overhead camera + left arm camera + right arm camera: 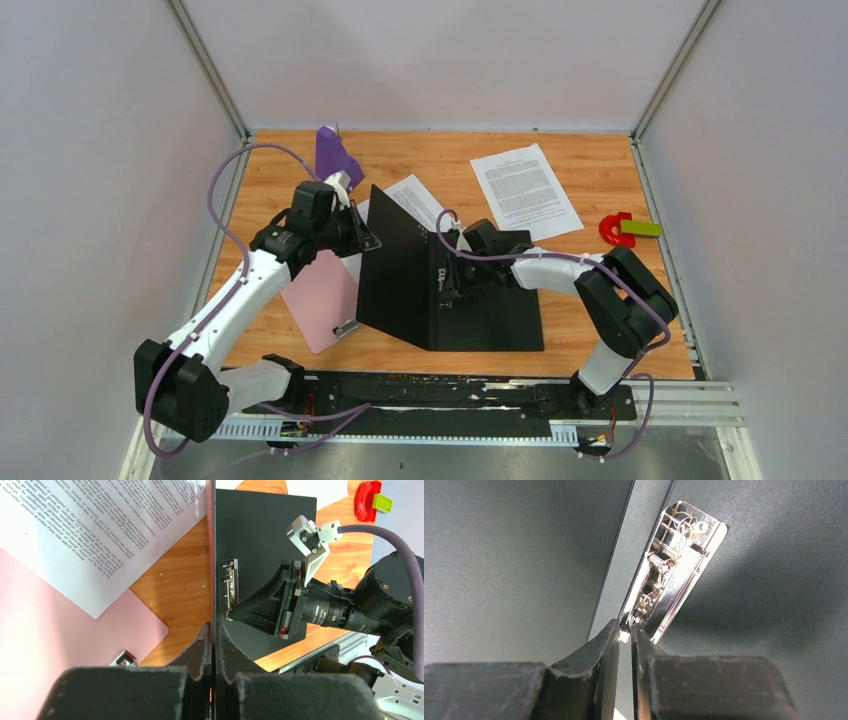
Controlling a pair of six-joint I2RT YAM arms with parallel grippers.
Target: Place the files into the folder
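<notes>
Currently: folder (490,320) open, centre; left gripper (366,240) clamps raised cover; right gripper (448,280) pinches clip (676,560). Files (525,190) lie far, outside. Advice: lift clip lever fully, cover held steady, before loading sheets.

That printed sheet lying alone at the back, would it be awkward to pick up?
Probably. The sheet lies flat on the table, so jaws may struggle to get under an edge. It looks thin, so it would likely droop when lifted and slide if pushed.
</notes>
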